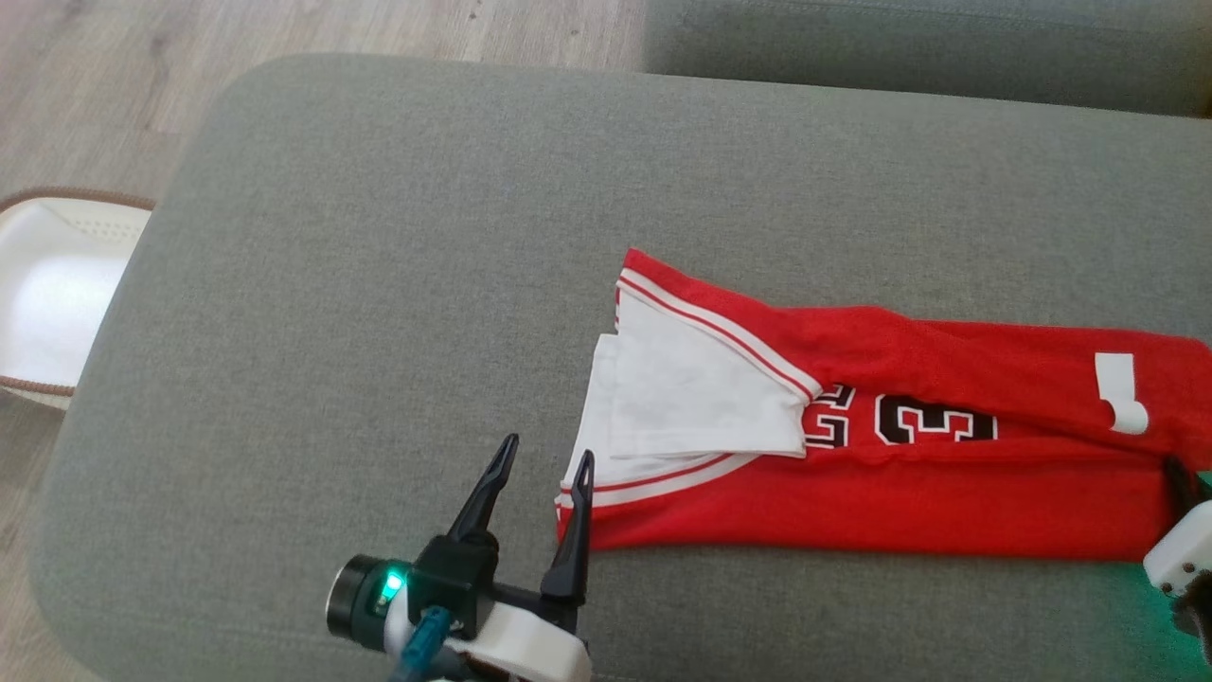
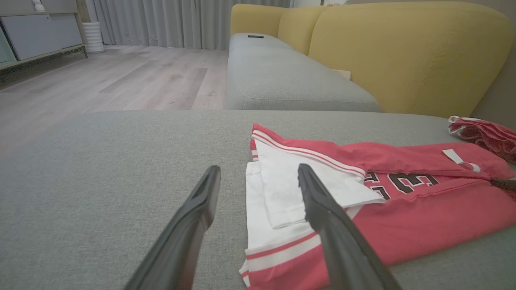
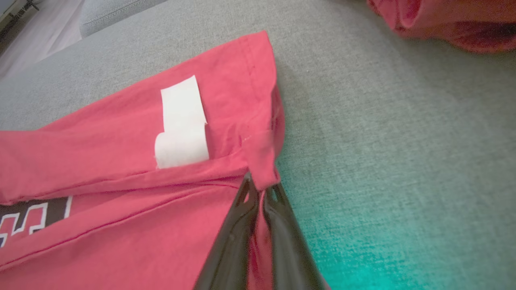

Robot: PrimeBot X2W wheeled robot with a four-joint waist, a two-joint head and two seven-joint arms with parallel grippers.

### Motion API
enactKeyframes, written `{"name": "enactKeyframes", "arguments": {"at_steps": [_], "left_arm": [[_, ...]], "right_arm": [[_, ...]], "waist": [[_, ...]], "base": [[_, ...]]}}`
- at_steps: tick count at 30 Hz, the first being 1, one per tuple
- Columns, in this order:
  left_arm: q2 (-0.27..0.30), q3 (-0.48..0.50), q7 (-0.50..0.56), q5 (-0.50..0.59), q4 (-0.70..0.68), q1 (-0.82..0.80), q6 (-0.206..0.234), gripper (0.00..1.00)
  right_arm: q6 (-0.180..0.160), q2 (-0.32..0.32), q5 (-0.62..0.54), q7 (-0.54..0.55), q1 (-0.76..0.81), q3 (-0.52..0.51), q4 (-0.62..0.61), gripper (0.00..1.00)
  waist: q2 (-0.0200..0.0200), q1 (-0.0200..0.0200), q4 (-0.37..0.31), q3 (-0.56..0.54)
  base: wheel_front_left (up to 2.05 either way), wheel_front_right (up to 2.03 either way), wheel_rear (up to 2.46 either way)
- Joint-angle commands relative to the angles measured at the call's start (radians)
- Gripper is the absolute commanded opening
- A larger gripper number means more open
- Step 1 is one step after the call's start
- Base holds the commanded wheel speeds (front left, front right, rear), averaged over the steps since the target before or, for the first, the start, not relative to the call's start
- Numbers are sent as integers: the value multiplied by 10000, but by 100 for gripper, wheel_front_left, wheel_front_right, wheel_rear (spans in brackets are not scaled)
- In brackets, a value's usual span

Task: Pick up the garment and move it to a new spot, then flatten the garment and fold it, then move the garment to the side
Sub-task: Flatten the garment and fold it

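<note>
A red garment (image 1: 852, 502) with white trim and black numerals lies folded into a long strip on the grey cushion (image 1: 379, 237), towards its right side. My left gripper (image 1: 549, 447) stands open at the strip's left end. In the left wrist view the left gripper (image 2: 258, 168) has one finger over the white-trimmed edge of the garment (image 2: 423, 217) and the other over bare cushion. At the strip's right end my right gripper (image 3: 261, 186) is shut on a pinch of the red garment (image 3: 100, 133) hem. In the head view the right gripper (image 1: 1182, 478) sits at the frame's right edge.
A second crumpled red cloth (image 2: 483, 135) lies beyond the garment's right end. A yellow sofa back (image 2: 403, 52) rises behind, with another grey seat (image 2: 282, 76) ahead. A white basket (image 1: 47, 294) stands on the wood floor at the left. Bare cushion spreads left of the garment.
</note>
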Motion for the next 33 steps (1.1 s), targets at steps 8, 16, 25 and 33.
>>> {"name": "enactKeyframes", "arguments": {"at_steps": [8, 16, 25, 33], "left_arm": [[-102, 383, -122, 126, -242, -202, -70, 100], [-102, 458, -122, 143, -172, -286, -186, 100], [-102, 385, -122, 116, -116, -297, -181, 100], [-102, 532, -122, 124, 70, -171, -329, 100]], "right_arm": [[-9, -718, -852, -82, -19, -337, -541, 0], [-9, -805, -1334, 9, -80, -642, -1187, 0], [-9, -485, -1569, -279, 227, -417, -2600, 0], [-9, 250, -1837, -344, 965, 100, -5059, 0]], "waist": [[0, 0, -344, -244], [0, 0, -610, -307], [0, 0, -644, -360], [0, 0, -470, -746]], "base": [[0, 0, 0], [0, 0, 0], [0, 0, 0], [0, 0, 0]]}}
